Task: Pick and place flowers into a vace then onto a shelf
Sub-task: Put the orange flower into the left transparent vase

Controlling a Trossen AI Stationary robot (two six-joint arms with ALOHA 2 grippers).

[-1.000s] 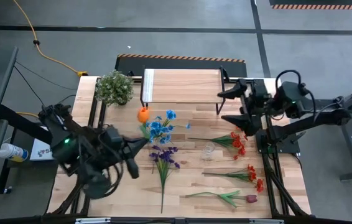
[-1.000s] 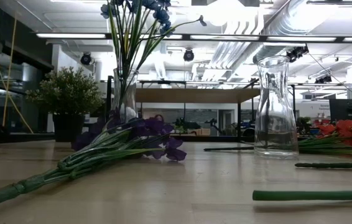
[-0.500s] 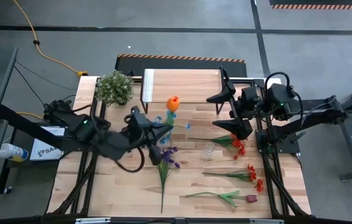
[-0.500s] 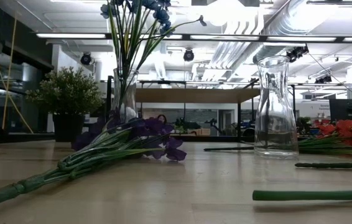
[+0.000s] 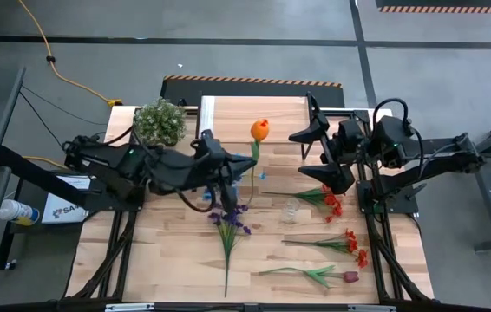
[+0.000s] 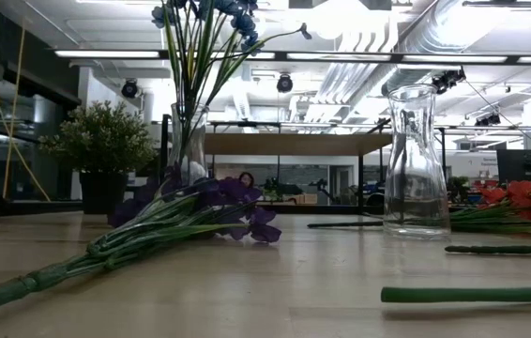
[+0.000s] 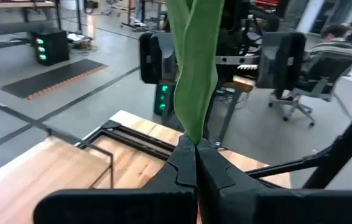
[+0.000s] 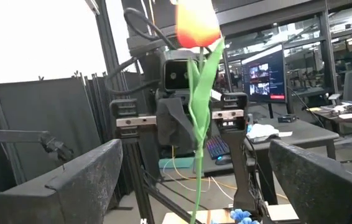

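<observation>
At table centre from above, the left gripper [image 5: 244,165] pinches the orange flower [image 5: 259,130], its bloom at twelve o'clock near the shelf [image 5: 254,117]; the right gripper [image 5: 315,156] waits spread at three o'clock. Low view: the blue-flower vase [image 6: 190,141] awaits its stem. Left wrist: fingers [image 7: 185,168] pressed on stem. Next, I judge, lower it in.

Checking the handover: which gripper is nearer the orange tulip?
Left. The left gripper is shut on the orange tulip stem; the right gripper waits open, apart from it, beside the shelf.

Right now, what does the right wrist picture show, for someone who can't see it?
An orange flower on a green stem stands upright, held by the left gripper, facing the camera. The right gripper's wide-open jaws frame the bottom.
</observation>
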